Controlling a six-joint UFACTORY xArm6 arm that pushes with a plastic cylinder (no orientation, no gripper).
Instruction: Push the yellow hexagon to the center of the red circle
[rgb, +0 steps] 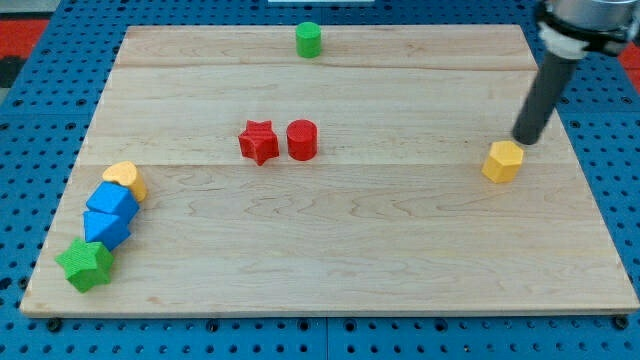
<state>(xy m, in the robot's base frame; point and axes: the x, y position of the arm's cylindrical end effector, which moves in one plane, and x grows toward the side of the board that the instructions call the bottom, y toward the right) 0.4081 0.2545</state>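
Green star (86, 265) sits nearest, at the board's (330, 270) bottom-left corner. Above it, 2 blue blocks (110, 216) in a touching row, shapes hard to tell, then a yellow heart (125, 178) partly hidden behind the upper blue one. Rod's upper part is cut off at the view's top right. My tip (526, 140) is just above-right of the yellow hexagon (503, 161), contact unclear. No gripper on the rig, so nothing is gripped. Red circle (302, 140) sits mid-board, well apart to the left, beside a red star (259, 142). Green cylinder (308, 40) at top edge.

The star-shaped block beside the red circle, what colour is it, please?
Red star, clearest in the camera view.
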